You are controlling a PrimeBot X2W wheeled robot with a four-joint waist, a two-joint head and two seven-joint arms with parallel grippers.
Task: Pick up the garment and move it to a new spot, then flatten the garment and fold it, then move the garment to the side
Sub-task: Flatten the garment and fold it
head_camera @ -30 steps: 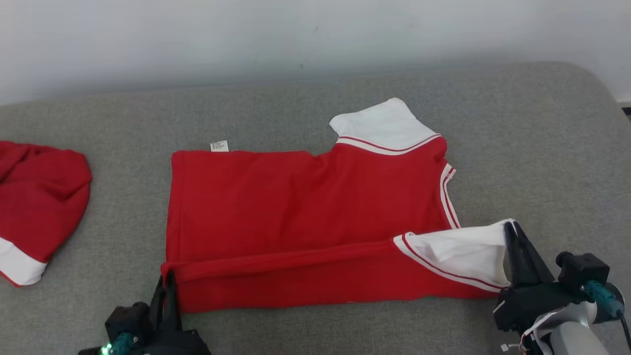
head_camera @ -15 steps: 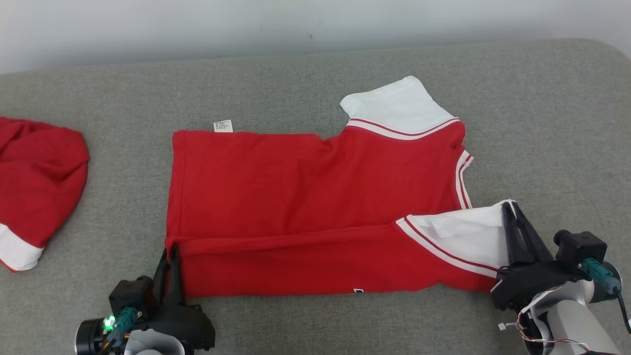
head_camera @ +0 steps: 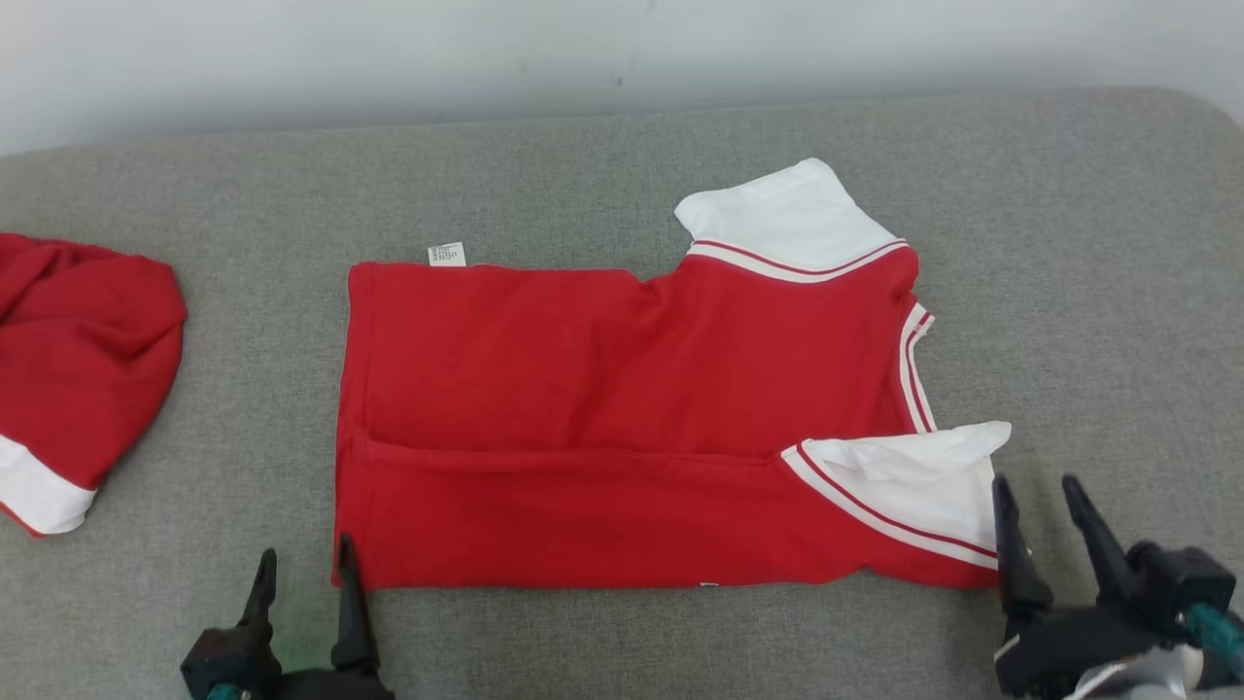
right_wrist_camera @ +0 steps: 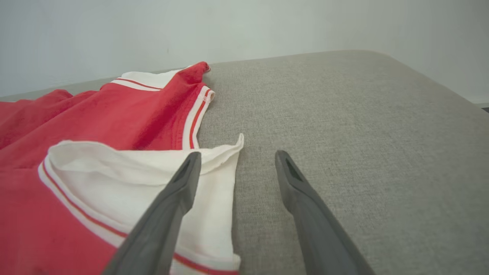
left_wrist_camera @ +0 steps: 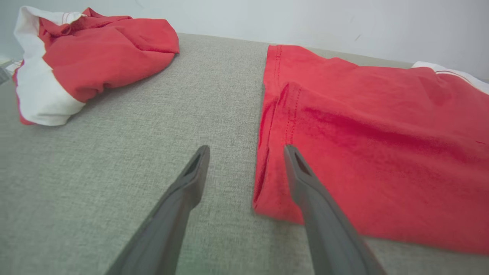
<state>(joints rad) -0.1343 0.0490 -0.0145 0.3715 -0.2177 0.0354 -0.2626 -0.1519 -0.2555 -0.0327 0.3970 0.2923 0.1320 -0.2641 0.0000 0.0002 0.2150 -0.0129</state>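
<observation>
The garment [head_camera: 622,389] is a red shirt with white, red-striped sleeves, lying flat on the grey cushion with its near edge folded over towards the far side. My left gripper [head_camera: 303,562] is open at the garment's near left corner [left_wrist_camera: 267,198], one finger over the hem and one over the cushion. My right gripper [head_camera: 1036,486] is open at the near white sleeve [head_camera: 923,486], its left finger over the sleeve's edge [right_wrist_camera: 214,179], with nothing between its fingers.
A second red-and-white garment [head_camera: 78,379] lies crumpled at the far left [left_wrist_camera: 88,61]. The grey cushion [head_camera: 1098,292] ends at a pale wall behind and rounds off at the right [right_wrist_camera: 382,114].
Both grippers have opened and let go of the garment's folded near edge, then drawn back towards me. The fold now lies flat on the shirt.
</observation>
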